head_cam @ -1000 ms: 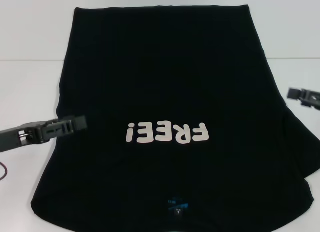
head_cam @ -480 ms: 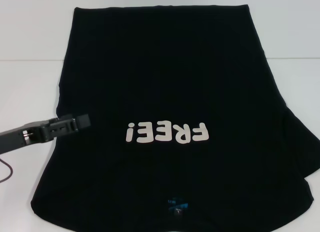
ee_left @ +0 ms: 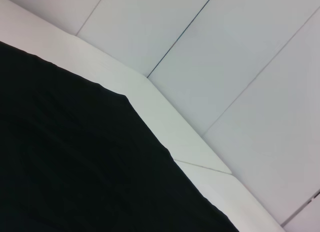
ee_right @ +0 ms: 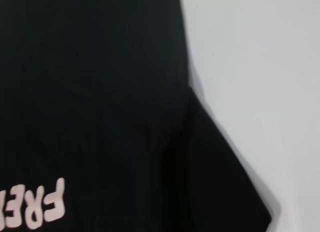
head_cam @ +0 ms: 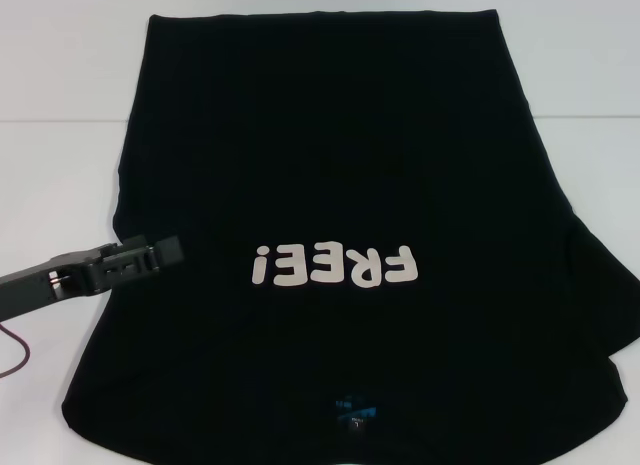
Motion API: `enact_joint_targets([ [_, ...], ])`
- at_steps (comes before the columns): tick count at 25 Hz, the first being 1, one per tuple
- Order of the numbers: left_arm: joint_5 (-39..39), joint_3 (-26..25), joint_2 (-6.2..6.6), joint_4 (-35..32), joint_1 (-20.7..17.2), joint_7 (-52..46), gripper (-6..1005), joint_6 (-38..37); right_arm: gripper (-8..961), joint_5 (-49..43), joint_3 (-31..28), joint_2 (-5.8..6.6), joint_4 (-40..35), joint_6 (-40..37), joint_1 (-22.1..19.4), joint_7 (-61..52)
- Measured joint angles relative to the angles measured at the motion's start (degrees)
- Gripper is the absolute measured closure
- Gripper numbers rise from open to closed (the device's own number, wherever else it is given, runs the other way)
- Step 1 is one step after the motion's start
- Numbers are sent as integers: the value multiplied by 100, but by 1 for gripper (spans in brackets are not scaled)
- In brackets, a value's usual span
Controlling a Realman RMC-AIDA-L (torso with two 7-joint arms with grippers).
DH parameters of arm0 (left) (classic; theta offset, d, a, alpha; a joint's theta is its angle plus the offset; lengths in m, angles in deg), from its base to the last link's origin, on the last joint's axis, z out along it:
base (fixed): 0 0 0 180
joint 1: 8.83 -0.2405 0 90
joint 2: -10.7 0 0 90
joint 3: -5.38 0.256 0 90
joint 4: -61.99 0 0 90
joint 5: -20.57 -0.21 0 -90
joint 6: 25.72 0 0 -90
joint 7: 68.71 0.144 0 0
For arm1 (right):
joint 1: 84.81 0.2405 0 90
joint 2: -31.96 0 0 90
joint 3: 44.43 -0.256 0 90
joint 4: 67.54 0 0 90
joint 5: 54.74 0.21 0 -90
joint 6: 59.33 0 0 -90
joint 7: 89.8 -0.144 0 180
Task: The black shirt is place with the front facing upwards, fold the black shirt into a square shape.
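meanwhile the right gripper, at the right edge a second earlier, had left the head view, and the left gripper (head_cam: 165, 251) had crept rightward over the shirt's (head_cam: 330, 135) left edge; i couldn't tell how its jaws stood. unfolded, the shirt lay flat, print up, on the white worktop (head_cam: 60, 175), pale wall panels (ee_left: 240, 67) beyond.

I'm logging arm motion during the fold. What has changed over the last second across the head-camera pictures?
The right tool, seen at the right edge a second ago, has withdrawn out of the head view. The left tool has crept slightly inward and down over the left side of the large black fabric shirt. The shirt lies flat as before, with its whitish "FREE!" lettering unmoved.
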Motion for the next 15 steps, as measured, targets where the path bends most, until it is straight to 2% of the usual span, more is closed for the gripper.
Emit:
enact_joint_targets([
  [6, 4, 0, -19, 8, -7, 61, 50, 130, 47, -62, 116, -29, 361, 323, 76, -42],
  [15, 8, -2, -23, 8, -44, 75, 49, 187, 47, -68, 230, -212, 554, 861, 108, -1],
])
